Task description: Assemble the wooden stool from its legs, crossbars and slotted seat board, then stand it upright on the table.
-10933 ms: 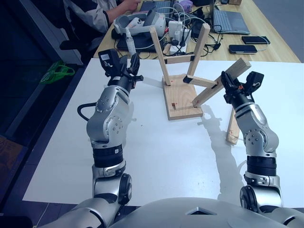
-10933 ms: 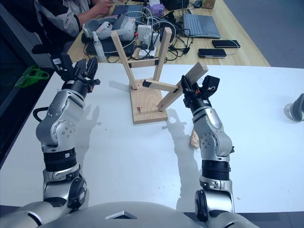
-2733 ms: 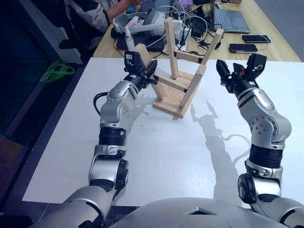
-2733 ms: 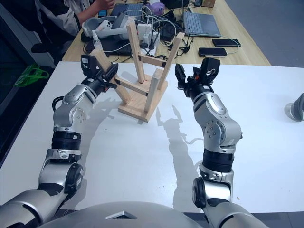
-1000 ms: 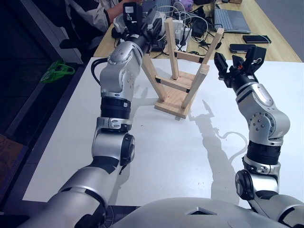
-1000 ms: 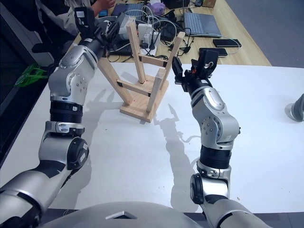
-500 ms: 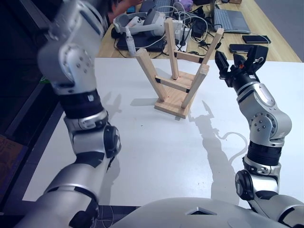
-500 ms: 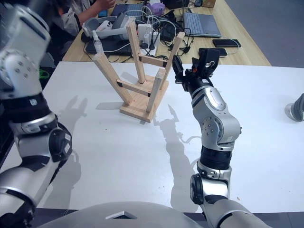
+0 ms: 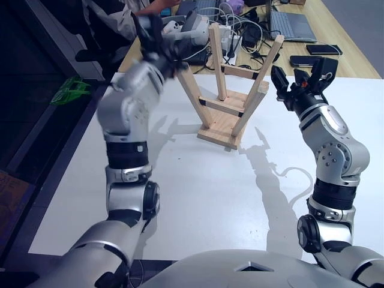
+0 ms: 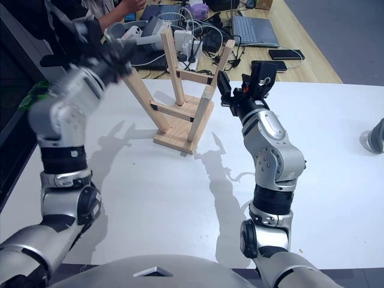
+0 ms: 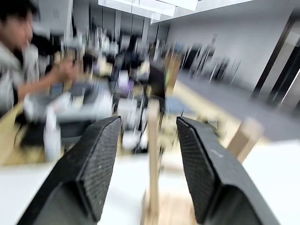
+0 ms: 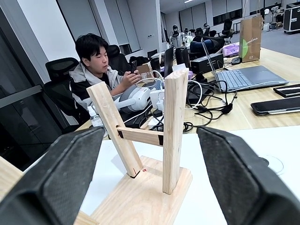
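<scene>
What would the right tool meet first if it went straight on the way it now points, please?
Most likely the near leg of the upturned stool, which shows centred between the open right tool's fingers in the wrist view, though depth is unclear.

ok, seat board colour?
Pale natural wood; the seat board shows best in the right wrist view.

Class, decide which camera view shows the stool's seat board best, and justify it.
The left eye view: the whole seat board shows on the table, legs pointing up. The right eye view matches. The right wrist view crops its near edge; the left wrist view blurs it.
</scene>
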Available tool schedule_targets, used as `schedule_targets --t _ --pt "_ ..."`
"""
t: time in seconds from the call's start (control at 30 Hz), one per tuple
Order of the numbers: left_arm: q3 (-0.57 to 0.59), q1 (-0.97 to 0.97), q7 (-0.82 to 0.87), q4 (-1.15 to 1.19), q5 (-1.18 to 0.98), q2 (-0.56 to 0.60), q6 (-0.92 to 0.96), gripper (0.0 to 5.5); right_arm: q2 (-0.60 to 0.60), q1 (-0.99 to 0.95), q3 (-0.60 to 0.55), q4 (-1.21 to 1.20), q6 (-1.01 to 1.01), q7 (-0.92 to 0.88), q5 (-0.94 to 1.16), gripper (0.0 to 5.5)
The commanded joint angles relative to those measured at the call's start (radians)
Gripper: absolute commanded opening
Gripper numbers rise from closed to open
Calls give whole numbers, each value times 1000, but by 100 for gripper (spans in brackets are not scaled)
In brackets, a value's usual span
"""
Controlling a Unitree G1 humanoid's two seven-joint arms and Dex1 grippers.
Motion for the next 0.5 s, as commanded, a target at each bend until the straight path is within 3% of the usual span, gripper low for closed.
schedule_targets --t 0.03,0.2,0.33,0.5 --pt "59 -147 -13 -30 -75 21 -31 219 0 -5 -12 -7 5 -4 4 368" --pt "-28 -3 11 99 -15 -17 2 219 5 -10 -12 -8 4 -5 4 368" --pt "-162 174 25 225 89 -31 68 219 5 -16 -9 -2 6 -1 3 368" --pt "-119 175 31 191 62 -66 56 219 2 -17 -13 -2 6 -1 2 368"
